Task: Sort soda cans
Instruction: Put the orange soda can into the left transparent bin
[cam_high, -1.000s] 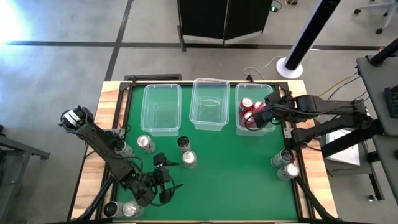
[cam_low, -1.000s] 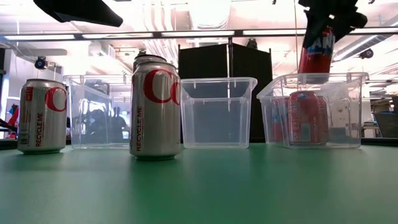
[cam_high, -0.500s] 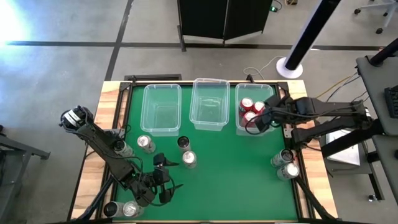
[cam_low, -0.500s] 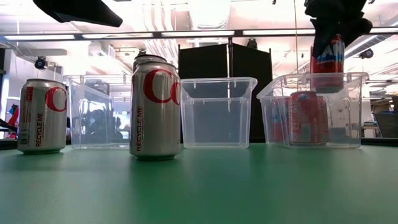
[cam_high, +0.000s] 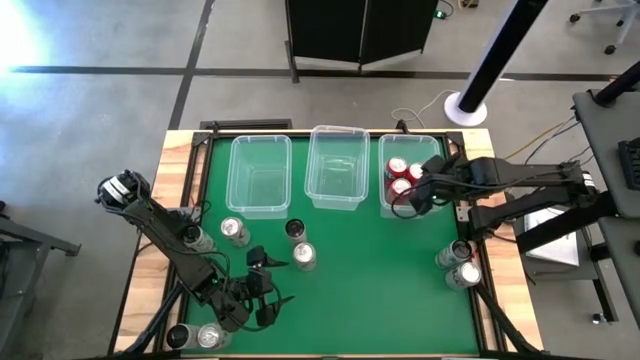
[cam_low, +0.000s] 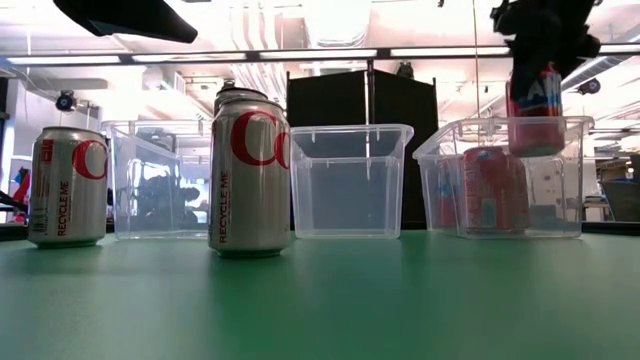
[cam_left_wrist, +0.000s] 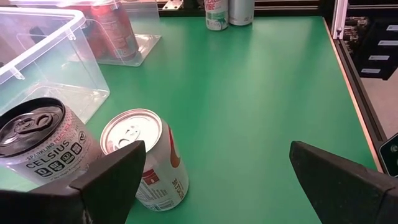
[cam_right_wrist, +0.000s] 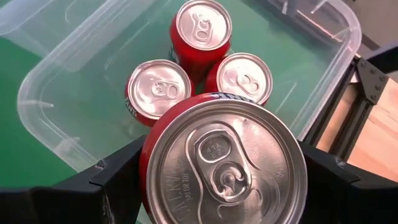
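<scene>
My right gripper (cam_high: 420, 189) is shut on a red soda can (cam_right_wrist: 227, 163) over the rightmost clear bin (cam_high: 441, 207). Three red cans (cam_right_wrist: 158, 90) stand upright inside that bin. My left gripper (cam_left_wrist: 214, 155) hovers open near the table's front left, in front of a silver-and-red can (cam_left_wrist: 146, 155) and a black-topped can (cam_left_wrist: 43, 146), touching neither. More silver cans stand upright on the green mat (cam_high: 235, 231), (cam_high: 303, 256). The middle bin (cam_high: 335, 165) and the left bin (cam_high: 260, 172) hold nothing. My right gripper pinches the red can's side wall (cam_right_wrist: 147, 163) just below its top rim, one finger (cam_right_wrist: 115, 183) on each opposite side. The fingers point down from above. The can (cam_low: 535, 110) hangs upright and clear, with its lower part below the bin's rim.
Two cans (cam_high: 457, 264) stand at the mat's right edge, others at the left edge (cam_high: 200, 238) and the front left corner (cam_high: 195, 336). A black-topped can (cam_high: 295, 230) stands before the middle bin. The mat's centre and front right are open.
My right gripper has gone down toward the right bin with the red can. The can has turned from tilted to upright, and its lower part has sunk below the bin's rim.
</scene>
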